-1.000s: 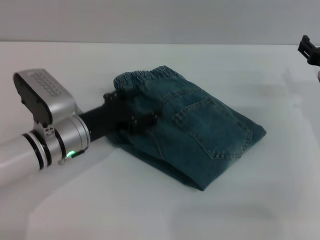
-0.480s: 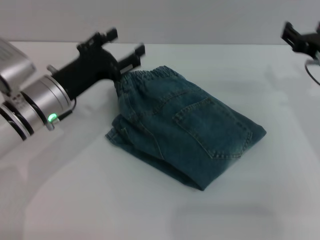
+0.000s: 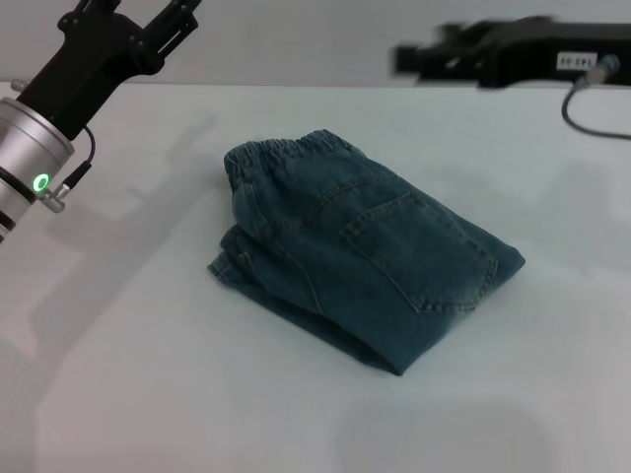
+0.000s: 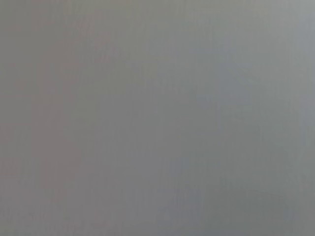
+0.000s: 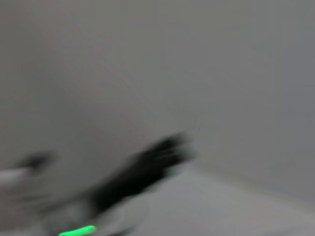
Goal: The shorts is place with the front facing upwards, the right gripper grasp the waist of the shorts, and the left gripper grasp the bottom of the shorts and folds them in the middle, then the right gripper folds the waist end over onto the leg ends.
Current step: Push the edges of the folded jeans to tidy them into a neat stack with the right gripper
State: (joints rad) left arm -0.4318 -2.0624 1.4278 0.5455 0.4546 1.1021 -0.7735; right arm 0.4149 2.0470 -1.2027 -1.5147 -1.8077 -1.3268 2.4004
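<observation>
- Left gripper (image 3: 133, 12), from my head camera, sits high at the far left, well clear of the cloth; its black fingers (image 3: 170, 22) are spread apart and hold nothing.
- Behind it the black link runs down to the silver-grey cylinder (image 3: 25, 158) with the green ring lit, the whole arm slanting up and away from me toward the back wall.
- Right gripper (image 3: 419, 59) shows as a dark smeared bar along the top right, lying level above the far table edge; I cannot tell how its fingers stand, and it touches nothing I can see. A grey cable (image 3: 582, 99) loops down beside it.
- Between the two arms the shorts (image 3: 365, 256) lie folded in a compact bundle on the white table (image 3: 148, 394), a back pocket (image 3: 419, 251) facing up and the waist end (image 3: 286, 150) with its gathered band toward the far left of the bundle.
- Bare table lies all round the bundle, widest toward me and to the left.
- From the left wrist camera I get only flat grey, nothing to name.
- From the right wrist camera I see the left arm far off as a dark streak (image 5: 142, 172) with a green glow (image 5: 76, 230) beneath, against a grey wall; too smeared for more.
</observation>
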